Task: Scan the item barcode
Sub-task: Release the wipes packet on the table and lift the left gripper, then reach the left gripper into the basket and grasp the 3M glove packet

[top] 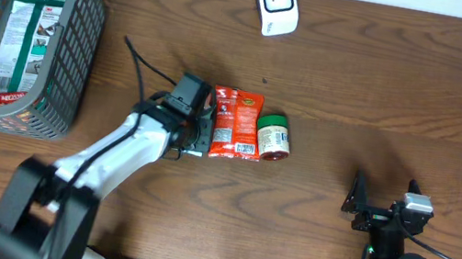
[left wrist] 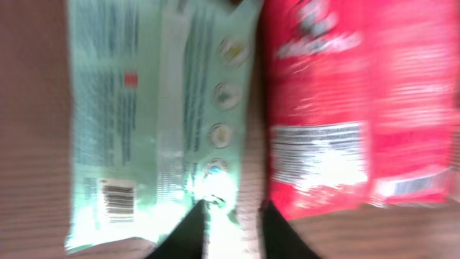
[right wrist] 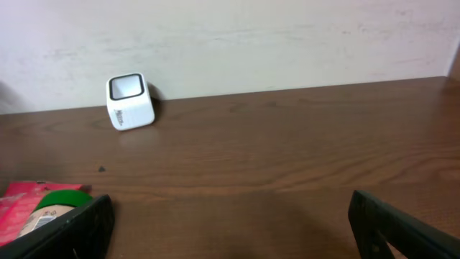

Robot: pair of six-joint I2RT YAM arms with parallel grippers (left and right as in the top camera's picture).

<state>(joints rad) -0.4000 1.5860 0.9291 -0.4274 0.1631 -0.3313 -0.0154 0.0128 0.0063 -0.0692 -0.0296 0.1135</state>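
Left wrist view places the left tool [left wrist: 231, 234] over the near edge of a pale green printed plastic packet [left wrist: 144, 122] lying flat on the brown wooden surface [left wrist: 29, 108]. The tool's two fingers stand slightly apart. The picture is blurred, but nothing appears clamped between them. A black-and-white barcode [left wrist: 118, 201] faces upward on the packet, just left of the fingertips. A glossy red foil pouch [left wrist: 352, 108] lies just beside the packet, ahead and to the right of the tool, and a green-lidded jar [top: 273, 136] sits beyond the pouch.

The step in hand appears to be the release, the packet just set down. Recommended procedure for another pick-up:

1. Spread the fingers enough to straddle one packet edge only.
2. Grip away from the barcode so that neither finger covers it.
3. Keep the right-hand finger off the red pouch, which is close enough to be caught.
4. Lift, then turn the code toward the window of the white box-shaped scanner [top: 276, 4], which stands well ahead of the tool.
5. Expect the thin film to sag and glare, so hold it flat.

The right tool [right wrist: 237, 232] rests well to the right, spread wide and empty.
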